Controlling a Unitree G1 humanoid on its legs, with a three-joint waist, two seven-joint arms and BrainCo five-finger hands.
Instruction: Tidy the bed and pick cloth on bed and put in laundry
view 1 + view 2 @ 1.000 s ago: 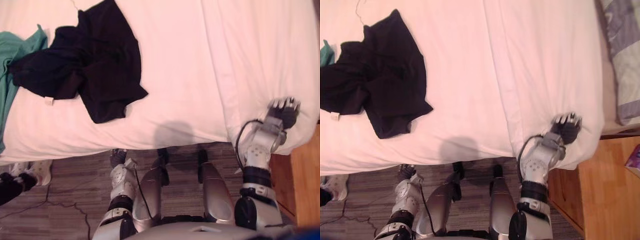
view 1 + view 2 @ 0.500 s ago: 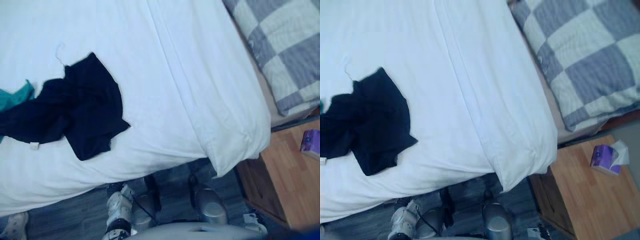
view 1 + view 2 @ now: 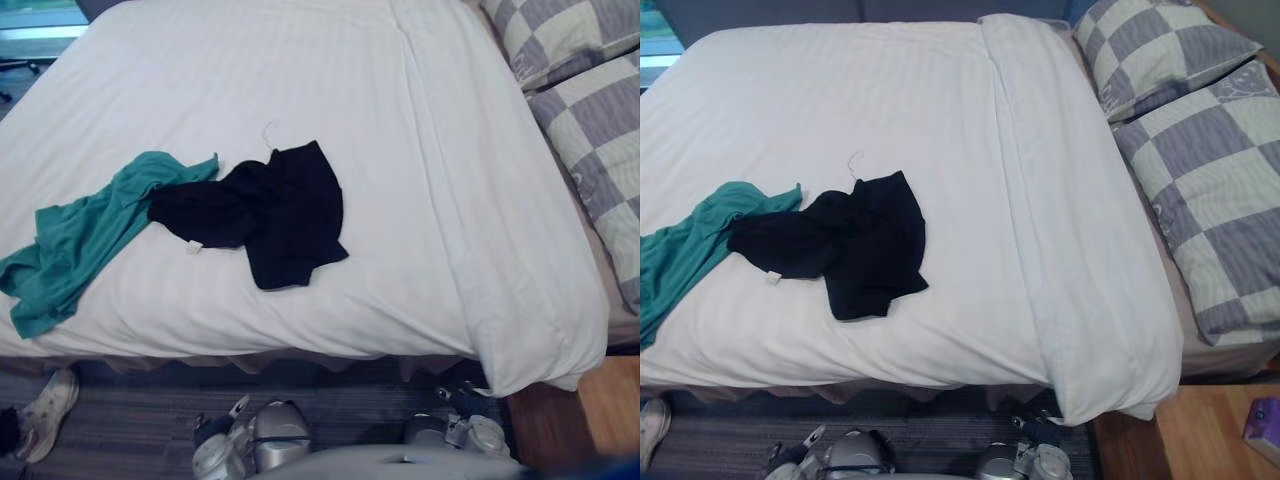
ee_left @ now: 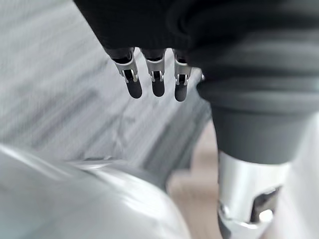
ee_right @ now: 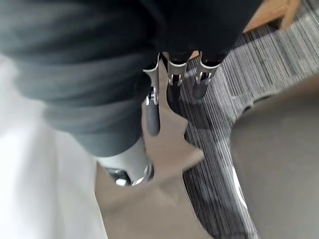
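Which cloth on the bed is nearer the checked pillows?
The black cloth, lying near the middle of the bed; the teal cloth sprawls beyond it, farther from the pillows.

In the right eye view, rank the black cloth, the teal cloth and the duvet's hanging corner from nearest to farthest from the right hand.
Measured from the right hand, low by the bed's near edge:
1. the duvet's hanging corner, just beside the hand, on the right.
2. the black cloth, mid-bed, off to the left.
3. the teal cloth, at the far left.
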